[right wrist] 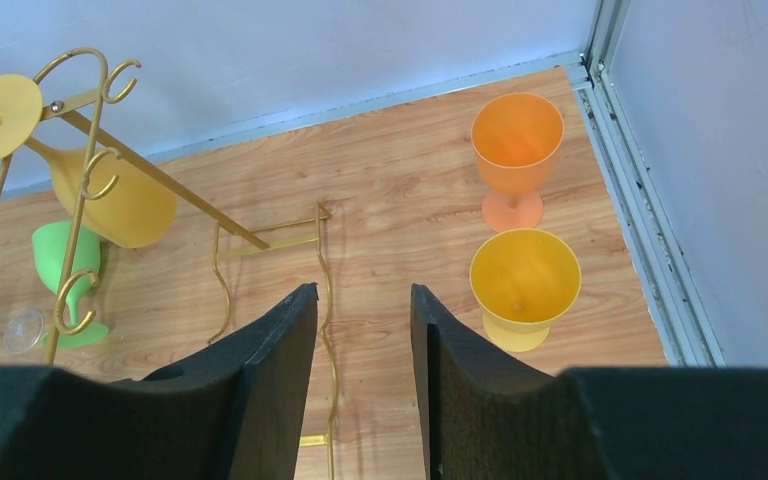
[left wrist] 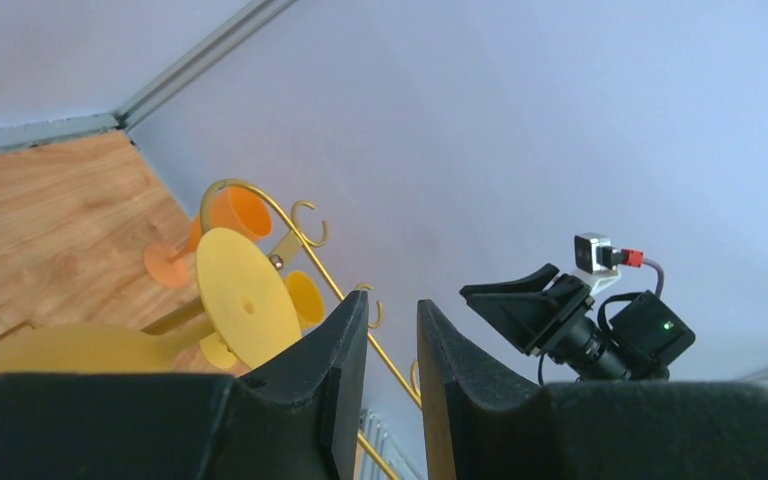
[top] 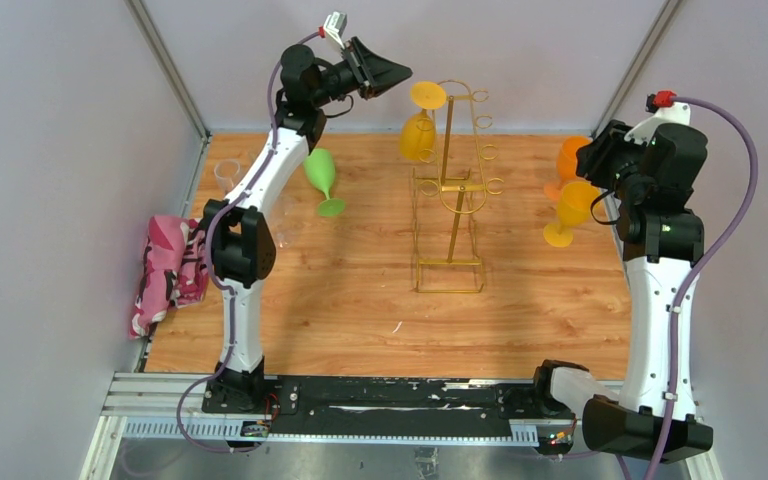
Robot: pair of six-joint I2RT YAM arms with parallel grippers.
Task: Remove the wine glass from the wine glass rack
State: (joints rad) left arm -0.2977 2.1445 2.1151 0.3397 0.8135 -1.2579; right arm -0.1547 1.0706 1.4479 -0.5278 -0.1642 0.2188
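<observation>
The gold wire wine glass rack [top: 450, 190] stands mid-table. A yellow wine glass [top: 418, 135] hangs upside down from its upper left hooks, foot disc on top. My left gripper [top: 400, 72] is raised level with the rack's top, just left of that foot. It is open by a narrow gap and holds nothing. In the left wrist view the foot disc [left wrist: 245, 300] sits left of the fingers [left wrist: 345, 350], apart from them. My right gripper [right wrist: 363, 290] is open and empty, high over the right side. From there the rack [right wrist: 210, 210] and hanging glass [right wrist: 120, 205] lie far left.
An orange glass [top: 570, 158] and a yellow glass [top: 568, 208] stand upright below my right gripper. A green glass [top: 324, 178] and a clear glass [top: 228, 172] are near the left arm. A pink cloth [top: 168, 270] lies at the left edge. Walls close in on three sides.
</observation>
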